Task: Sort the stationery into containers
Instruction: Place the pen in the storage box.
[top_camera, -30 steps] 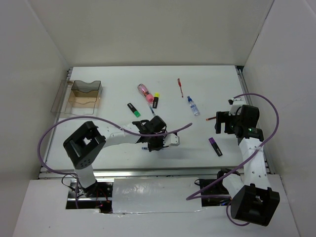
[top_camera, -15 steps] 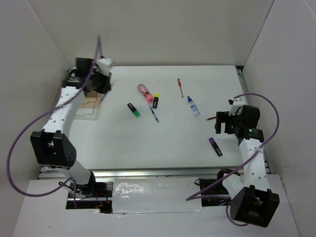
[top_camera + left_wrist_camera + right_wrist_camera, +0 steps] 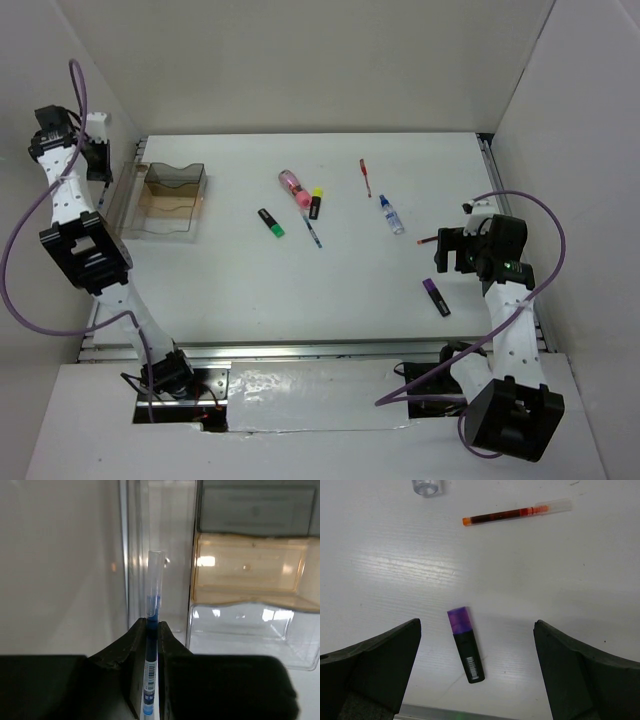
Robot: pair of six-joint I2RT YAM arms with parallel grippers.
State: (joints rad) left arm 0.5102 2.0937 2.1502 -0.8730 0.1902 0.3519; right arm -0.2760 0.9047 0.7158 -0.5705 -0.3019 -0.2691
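Eight loose pieces lie on the table [image 3: 250, 290] in the top view: three highlighters, three pens, one tube and one bottle. The green highlighter [image 3: 271, 222] and yellow highlighter [image 3: 316, 204] sit near mid-table, with the pink tube [image 3: 291, 184] between and behind them, close to the yellow one. A blue pen [image 3: 313, 231] lies just in front of the yellow one. The red pen [image 3: 365, 177] and the blue-capped bottle [image 3: 391, 215] lie further right. The purple highlighter [image 3: 436, 297] and an orange-red pen [image 3: 427, 241] are beside the right gripper [image 3: 445, 252]. One box [image 3: 170, 200] stands at the far left, with one clear tray [image 3: 120, 190] against its outer side. The left gripper [image 3: 96, 160] hangs beyond that tray, too small here to read its jaws. In the left wrist view, the two fingers [image 3: 117, 650] are pinched narrowly on a fourth pen [image 3: 154, 575], blue-inked with a clear end. It stands upright in front of the clear tray, just left of the box's tan compartment. In the right wrist view, the two fingers [image 3: 375, 665] are spread wide and hold nothing. The purple highlighter lies on the table between them, touching neither. The orange-red pen lies well beyond it, and one clear round rim [image 3: 426, 486] at the top edge may be the bottle's base.
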